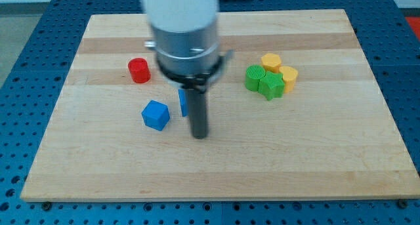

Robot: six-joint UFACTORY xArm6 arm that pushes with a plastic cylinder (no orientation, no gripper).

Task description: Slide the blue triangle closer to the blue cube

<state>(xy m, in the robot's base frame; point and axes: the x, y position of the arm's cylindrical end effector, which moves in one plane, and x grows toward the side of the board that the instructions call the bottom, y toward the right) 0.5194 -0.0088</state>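
The blue cube (155, 115) sits left of the board's middle. The blue triangle (183, 102) is just to its right, mostly hidden behind my rod; only a narrow blue strip shows. My tip (199, 136) rests on the board just right of and below the blue triangle, and right of the blue cube. A small gap separates the two blue blocks.
A red cylinder (138, 70) stands at the upper left. At the right, two green blocks (264, 81) and two yellow blocks (279, 69) form a tight cluster. The wooden board (210, 172) lies on a blue perforated table.
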